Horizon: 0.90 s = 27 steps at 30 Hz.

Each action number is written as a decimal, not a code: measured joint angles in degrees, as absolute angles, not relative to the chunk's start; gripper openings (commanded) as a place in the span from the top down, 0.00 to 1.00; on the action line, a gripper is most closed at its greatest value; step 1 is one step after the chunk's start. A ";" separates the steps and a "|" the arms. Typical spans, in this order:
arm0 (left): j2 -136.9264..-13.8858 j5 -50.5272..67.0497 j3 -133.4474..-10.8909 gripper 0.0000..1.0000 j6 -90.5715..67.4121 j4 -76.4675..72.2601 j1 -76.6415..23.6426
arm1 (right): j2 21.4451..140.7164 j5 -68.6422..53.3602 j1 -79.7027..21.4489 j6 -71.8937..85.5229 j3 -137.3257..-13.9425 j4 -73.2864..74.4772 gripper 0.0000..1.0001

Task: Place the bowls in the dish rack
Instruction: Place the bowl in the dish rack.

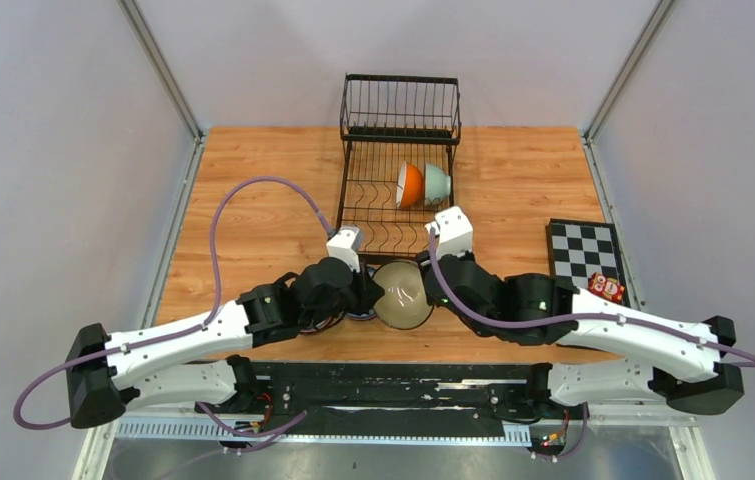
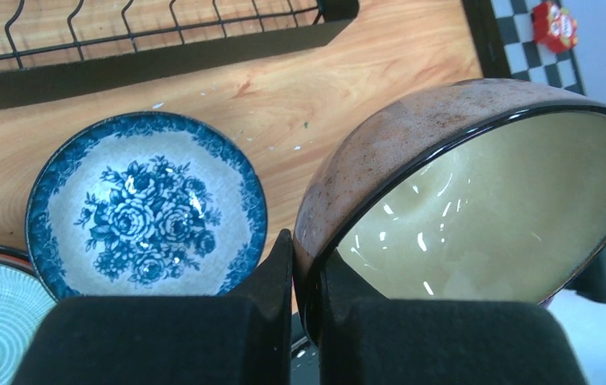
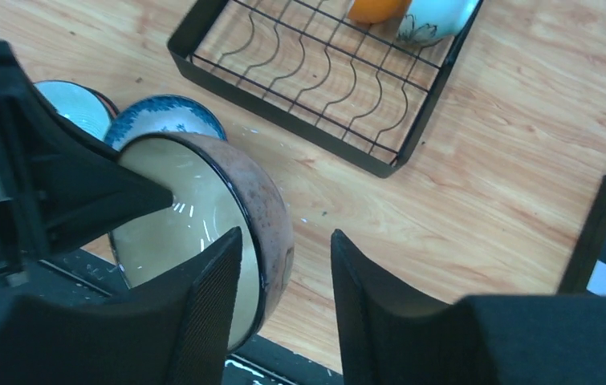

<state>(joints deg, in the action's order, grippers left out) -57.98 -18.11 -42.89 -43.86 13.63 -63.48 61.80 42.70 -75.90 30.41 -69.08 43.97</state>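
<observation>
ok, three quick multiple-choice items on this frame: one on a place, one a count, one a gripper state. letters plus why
1. Where is the orange bowl?
A) in the dish rack, on edge
B) beside it
C) under it

2. How many bowls are in the rack?
A) none
B) two
C) four

3. Which side is clamped on the rim of the brown bowl?
A) left
B) right
C) neither

Answers:
1 A: the top view shows the orange bowl standing in the rack's slots.
2 B: only the orange one and the pale green bowl next to it are in the rack.
3 A: the left gripper pinches the rim between its fingers, while the right gripper has its jaws apart on either side of the bowl's wall.
</observation>
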 measured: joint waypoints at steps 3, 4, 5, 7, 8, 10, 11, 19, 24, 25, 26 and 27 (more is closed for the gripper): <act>-57.84 -17.17 -41.93 1.00 -42.76 14.15 -63.00 | 59.02 41.32 -75.88 29.30 -68.20 41.06 0.39; -57.71 -16.45 -41.54 1.00 -42.37 14.17 -62.63 | 58.15 40.58 -75.88 28.88 -67.75 40.05 0.37; -57.56 -15.84 -41.25 1.00 -42.15 14.17 -62.30 | 57.45 40.03 -75.88 28.64 -67.40 39.46 0.34; -56.86 -14.37 -40.32 1.00 -41.80 13.87 -61.32 | 55.86 38.15 -75.50 28.21 -66.43 37.95 0.28; -56.38 -13.63 -39.79 1.00 -41.54 13.72 -60.69 | 54.96 37.10 -75.22 27.94 -65.87 37.10 0.25; -55.18 -12.14 -38.85 1.00 -40.91 13.37 -59.29 | 53.30 34.85 -74.74 27.53 -64.90 35.77 0.16; -54.57 -11.44 -38.41 1.00 -40.71 13.08 -58.57 | 52.49 33.69 -74.43 27.31 -64.51 35.20 0.13; -50.11 -4.27 -34.81 1.00 -39.40 8.58 -51.53 | 48.75 24.64 -71.09 26.55 -62.11 30.63 0.00; -48.16 1.85 -32.34 1.00 -39.48 4.36 -46.06 | 48.60 15.31 -66.24 26.81 -59.72 26.65 0.00; -47.92 2.90 -31.88 1.00 -39.59 3.60 -45.04 | 48.53 12.97 -64.75 27.18 -59.02 25.67 0.00; -47.66 4.25 -31.29 1.00 -39.64 2.48 -43.81 | 48.53 11.22 -63.40 27.44 -58.39 24.84 0.00; -47.44 5.50 -30.72 1.00 -39.83 1.39 -42.65 | 48.53 9.32 -62.08 27.81 -57.76 23.94 0.00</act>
<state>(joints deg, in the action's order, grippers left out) -47.44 5.50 -30.72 -39.83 1.39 -42.65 48.53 9.32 -62.08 27.81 -57.76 23.94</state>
